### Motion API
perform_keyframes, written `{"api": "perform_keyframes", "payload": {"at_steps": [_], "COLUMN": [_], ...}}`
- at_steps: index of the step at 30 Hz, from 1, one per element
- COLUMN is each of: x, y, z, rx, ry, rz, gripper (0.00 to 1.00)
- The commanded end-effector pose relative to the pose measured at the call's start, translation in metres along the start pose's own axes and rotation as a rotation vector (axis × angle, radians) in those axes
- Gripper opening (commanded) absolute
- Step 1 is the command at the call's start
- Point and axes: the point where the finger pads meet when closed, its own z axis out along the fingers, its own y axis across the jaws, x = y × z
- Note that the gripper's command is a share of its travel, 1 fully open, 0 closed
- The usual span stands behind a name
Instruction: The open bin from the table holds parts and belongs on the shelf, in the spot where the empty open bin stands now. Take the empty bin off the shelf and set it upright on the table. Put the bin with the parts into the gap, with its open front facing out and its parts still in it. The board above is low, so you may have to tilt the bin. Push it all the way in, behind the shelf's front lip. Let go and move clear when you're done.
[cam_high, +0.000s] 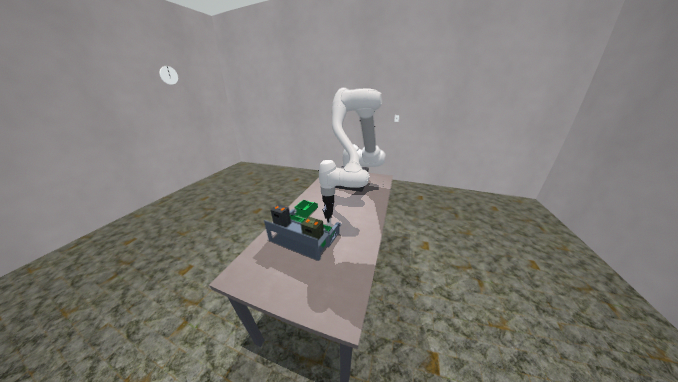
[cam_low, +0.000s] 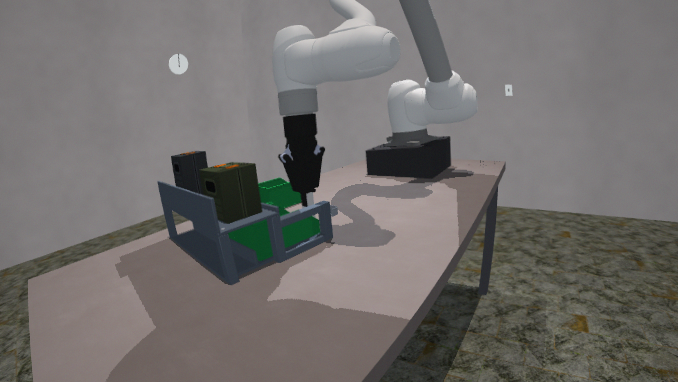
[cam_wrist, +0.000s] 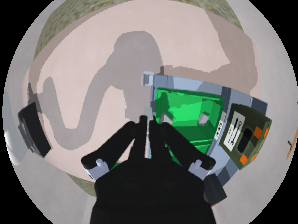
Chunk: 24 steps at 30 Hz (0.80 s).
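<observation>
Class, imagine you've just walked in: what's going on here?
A robot arm has its closed gripper pointed down beside a low shelf. A green bin with grey parts is on the lower level; another green bin is on the table. Nothing is gripped. The arm may be pushing the bin in, but contact and whether it is fully seated are unclear.

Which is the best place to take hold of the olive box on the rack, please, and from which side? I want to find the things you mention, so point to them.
Probably the upper part of the olive box (cam_high: 312, 229) (cam_low: 231, 194) (cam_wrist: 256, 143), from straight above, fingers across its seamed side and the opposite one: it stands upright, uncovered, and the blue panel (cam_high: 292, 241) (cam_low: 187, 205) rises beside another face.
</observation>
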Motion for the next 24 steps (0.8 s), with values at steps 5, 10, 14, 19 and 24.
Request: {"api": "perform_keyframes", "payload": {"at_steps": [5,10,14,19,24], "x": [0.002,0.002,0.002,0.002,0.002], "y": [-0.009,-0.009,-0.009,-0.009,-0.009], "z": [-0.005,-0.006,-0.018,-0.052,-0.064], "rx": [0.008,0.008,0.008,0.008,0.008], "ry": [0.002,0.002,0.002,0.002,0.002], "rz": [0.000,0.000,0.000,0.000,0.000], "gripper": [0.10,0.10,0.10,0.10,0.10]}}
